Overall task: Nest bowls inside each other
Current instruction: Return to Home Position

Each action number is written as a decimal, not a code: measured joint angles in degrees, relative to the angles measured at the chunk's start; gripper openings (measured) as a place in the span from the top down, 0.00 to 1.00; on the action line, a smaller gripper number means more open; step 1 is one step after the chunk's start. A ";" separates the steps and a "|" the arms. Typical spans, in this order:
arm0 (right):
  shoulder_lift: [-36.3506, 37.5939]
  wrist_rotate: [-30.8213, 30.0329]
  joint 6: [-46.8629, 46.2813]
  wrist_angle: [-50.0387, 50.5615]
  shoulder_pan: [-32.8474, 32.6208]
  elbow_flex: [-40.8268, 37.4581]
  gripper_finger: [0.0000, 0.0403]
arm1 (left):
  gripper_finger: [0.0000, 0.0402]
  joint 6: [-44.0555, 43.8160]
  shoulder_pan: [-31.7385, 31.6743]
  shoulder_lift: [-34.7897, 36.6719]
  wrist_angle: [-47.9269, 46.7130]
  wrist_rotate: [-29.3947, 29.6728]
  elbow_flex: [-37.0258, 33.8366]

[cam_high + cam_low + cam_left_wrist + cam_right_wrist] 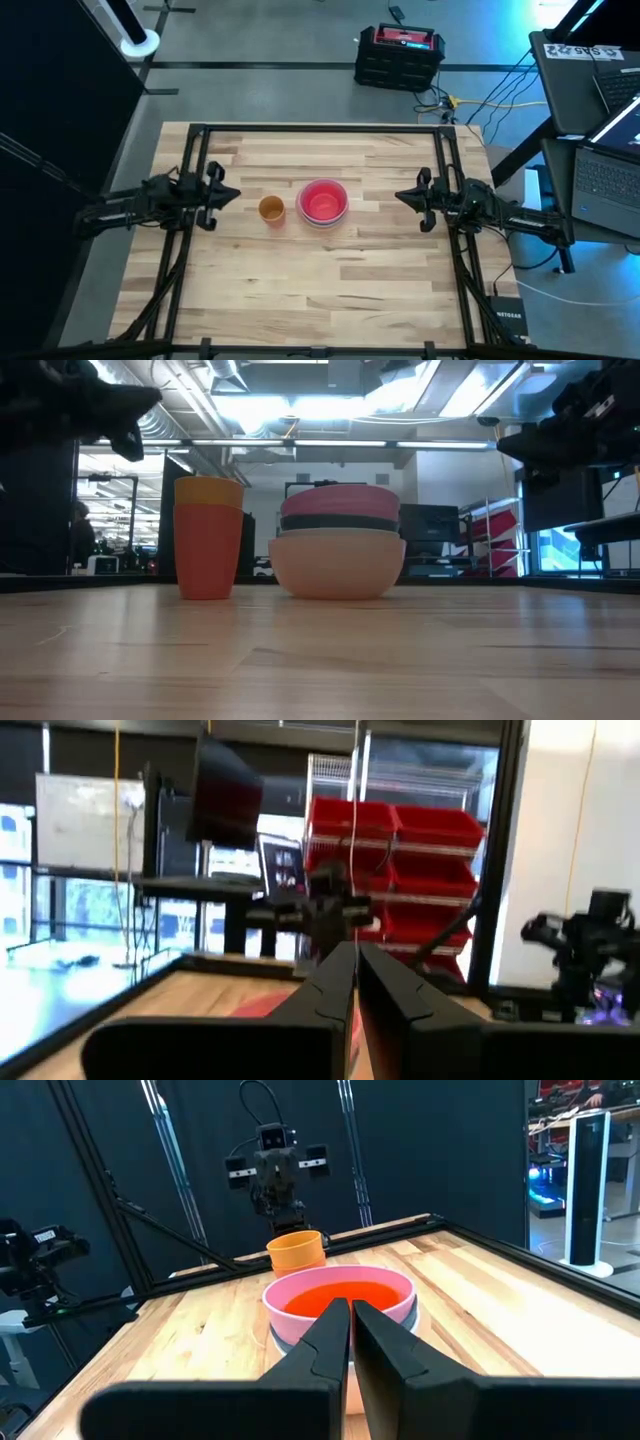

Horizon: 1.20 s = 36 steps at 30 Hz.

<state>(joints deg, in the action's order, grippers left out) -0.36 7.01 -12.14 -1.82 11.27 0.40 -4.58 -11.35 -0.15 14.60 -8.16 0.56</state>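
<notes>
A stack of nested bowls [322, 202] stands on its base at the table's middle. In the low view it shows a peach bowl [337, 563] at the bottom, a dark rim above it and a pink bowl [340, 501] on top. A red bowl [340, 1294] lies inside the pink one. To its left stand two small orange cups [271, 209], nested, the paler one [208, 491] on top. My left gripper [238, 195] hangs shut above the table left of them. My right gripper [398, 196] hangs shut to the right of the stack. Both point level toward the middle.
Black frame rails [186, 250] run along the table's left and right sides [458, 260] under the arms. Bare wood lies on the near half [320, 290]. Off the table are a black and red case [399, 55] at the back and laptops [605, 150] to the right.
</notes>
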 joint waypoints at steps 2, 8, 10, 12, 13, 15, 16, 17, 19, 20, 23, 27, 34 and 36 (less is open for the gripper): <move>0.00 0.00 0.00 0.03 -0.02 0.00 1.00 | 1.00 2.59 -0.10 -0.14 -2.11 0.06 0.01; 0.00 0.00 0.00 0.02 -0.02 0.00 1.00 | 1.00 3.96 -0.40 -0.15 -9.28 0.23 0.00; 0.00 0.01 0.00 0.02 -0.02 0.00 1.00 | 1.00 4.22 -0.40 -0.20 -9.73 0.34 0.00; 0.00 0.01 0.00 0.02 -0.02 0.00 1.00 | 1.00 4.48 -0.41 -0.24 -10.19 0.45 0.00; 0.00 0.01 0.00 0.02 -0.02 0.00 1.00 | 1.00 4.60 -0.41 -0.26 -10.42 0.51 0.00; 0.00 0.01 0.00 0.02 -0.02 0.00 1.00 | 1.00 4.86 -0.42 -0.30 -10.88 0.62 0.00; 0.00 0.01 0.00 0.02 -0.02 0.00 1.00 | 1.00 4.99 -0.42 -0.33 -11.11 0.67 0.00; 0.00 0.01 0.00 0.02 -0.02 0.00 1.00 | 1.00 5.12 -0.42 -0.35 -11.33 0.73 0.00; 0.00 0.02 0.00 0.02 -0.02 0.00 1.00 | 1.00 5.38 -0.43 -0.39 -11.79 0.84 0.00; 0.00 0.02 0.00 0.02 -0.02 0.00 1.00 | 1.00 5.51 -0.43 -0.41 -12.02 0.89 0.00; 0.00 0.02 0.00 0.02 -0.02 0.00 1.00 | 1.00 5.90 -0.43 -0.48 -12.71 1.06 0.00; 0.00 0.02 0.00 0.02 -0.02 0.00 1.00 | 1.00 5.72 -0.44 -0.50 -12.95 1.11 0.00; 0.00 0.02 0.00 0.02 -0.02 0.00 1.00 | 1.00 1.16 -0.44 -0.47 -13.02 1.17 0.00; 0.00 0.02 0.00 0.02 -0.02 0.00 1.00 | 1.00 1.50 -0.44 -0.47 -13.02 1.17 0.00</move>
<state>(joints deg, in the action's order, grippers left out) -0.36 7.03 -12.14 -1.80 11.25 0.40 -3.08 -11.79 -0.62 1.58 -6.98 0.56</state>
